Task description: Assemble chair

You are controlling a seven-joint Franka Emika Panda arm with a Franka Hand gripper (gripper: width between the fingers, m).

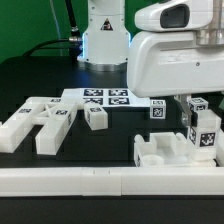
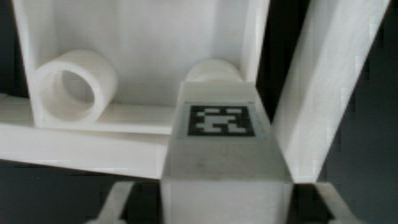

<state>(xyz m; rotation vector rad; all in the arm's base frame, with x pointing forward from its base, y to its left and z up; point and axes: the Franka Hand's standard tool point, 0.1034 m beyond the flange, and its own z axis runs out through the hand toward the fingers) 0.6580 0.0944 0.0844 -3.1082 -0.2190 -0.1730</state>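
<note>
At the right of the exterior view, the gripper [image 1: 196, 108] is closed around an upright tagged leg [image 1: 204, 133]. The leg stands in the blocky seat's corner socket. A forked part [image 1: 40, 122] lies at centre left, well apart from them.

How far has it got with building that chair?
Early days. Only one leg is set in the seat yet: the pronged part and small block lie loose. In hand: the gripper appears to hold a tagged piece upright in the blocky part's corner. Nearly all joining remains.
</note>
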